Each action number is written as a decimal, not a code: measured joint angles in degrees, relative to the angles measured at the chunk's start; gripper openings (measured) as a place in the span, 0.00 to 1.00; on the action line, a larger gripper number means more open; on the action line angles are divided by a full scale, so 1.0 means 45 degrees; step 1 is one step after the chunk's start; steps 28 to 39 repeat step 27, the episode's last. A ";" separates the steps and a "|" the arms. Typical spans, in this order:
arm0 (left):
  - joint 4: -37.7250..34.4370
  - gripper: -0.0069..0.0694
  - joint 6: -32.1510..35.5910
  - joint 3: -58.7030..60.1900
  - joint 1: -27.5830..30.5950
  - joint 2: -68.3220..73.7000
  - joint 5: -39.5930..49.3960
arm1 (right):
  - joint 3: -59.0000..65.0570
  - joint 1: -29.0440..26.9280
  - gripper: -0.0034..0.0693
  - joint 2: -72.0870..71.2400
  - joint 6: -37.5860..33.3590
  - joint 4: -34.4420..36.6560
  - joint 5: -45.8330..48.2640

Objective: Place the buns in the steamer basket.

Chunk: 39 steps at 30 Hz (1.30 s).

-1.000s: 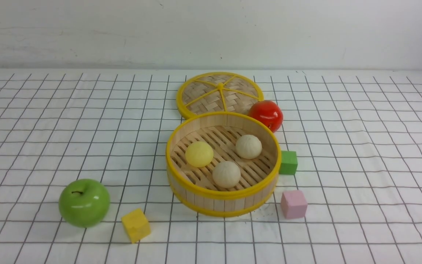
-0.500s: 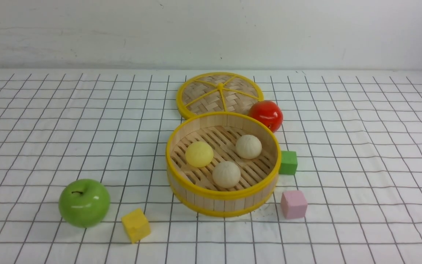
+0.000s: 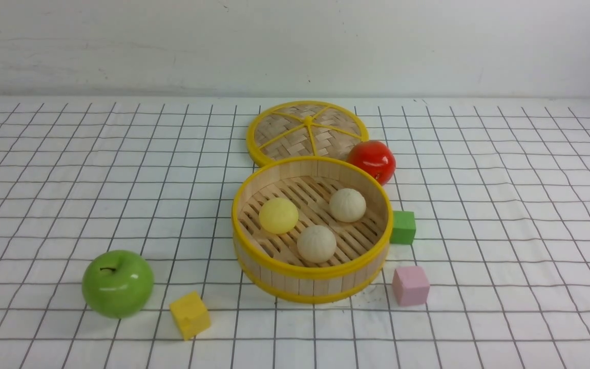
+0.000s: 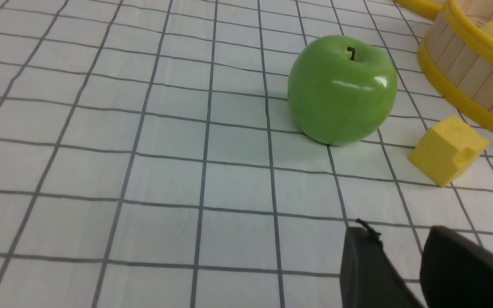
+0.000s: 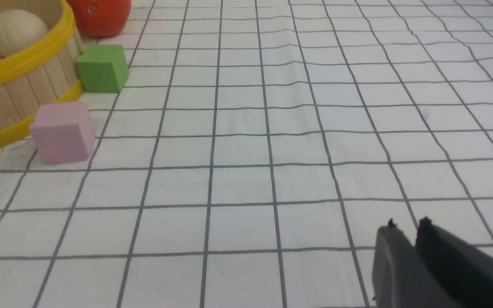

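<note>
In the upright steamer basket [image 3: 311,279], three buns [image 3: 316,243], left gripper fairly open, right nearly shut, both empty

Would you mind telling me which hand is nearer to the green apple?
Left. The left hand has the green apple shortly ahead in its wrist view; the right hand faces the basket's far side, apple unseen.

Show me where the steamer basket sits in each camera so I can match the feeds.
Front view: steamer basket at centre, three buns inside.
Left wrist view: only a slice of its wall and rim at the picture's upper right corner.
Right wrist view: part of its wall at the upper left edge.
Shared landmark: the basket spans all three; yellow cube links front and left, pink cube front and right.
</note>
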 joint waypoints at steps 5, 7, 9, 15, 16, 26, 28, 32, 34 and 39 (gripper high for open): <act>0.0000 0.35 0.0000 0.0000 0.0000 0.0000 0.0000 | 0.0000 0.0000 0.16 0.0000 0.0000 0.0000 0.0000; 0.0000 0.35 0.0000 0.0000 0.0000 0.0000 0.0000 | 0.0000 0.0000 0.17 0.0000 0.0000 0.0000 0.0000; 0.0000 0.35 0.0000 0.0000 0.0000 0.0000 0.0000 | 0.0000 0.0000 0.17 0.0000 0.0000 0.0000 0.0000; 0.0000 0.35 0.0000 0.0000 0.0000 0.0000 0.0000 | 0.0000 0.0000 0.18 0.0000 0.0000 0.0000 0.0000; 0.0000 0.35 0.0000 0.0000 0.0000 0.0000 0.0000 | 0.0000 0.0000 0.18 0.0000 0.0000 0.0000 0.0000; 0.0000 0.35 0.0000 0.0000 0.0000 0.0000 0.0000 | 0.0000 0.0000 0.20 0.0000 0.0000 0.0000 0.0000; 0.0000 0.35 0.0000 0.0000 0.0000 0.0000 0.0000 | 0.0000 0.0000 0.20 0.0000 0.0000 0.0000 0.0000; 0.0000 0.35 0.0000 0.0000 0.0000 0.0000 0.0000 | 0.0000 0.0000 0.20 0.0000 0.0000 0.0000 0.0000; 0.0000 0.35 0.0000 0.0000 0.0000 0.0000 0.0000 | 0.0000 0.0000 0.20 0.0000 0.0000 0.0000 0.0000; 0.0000 0.35 0.0000 0.0000 0.0000 0.0000 0.0000 | 0.0000 0.0000 0.20 0.0000 0.0000 0.0000 0.0000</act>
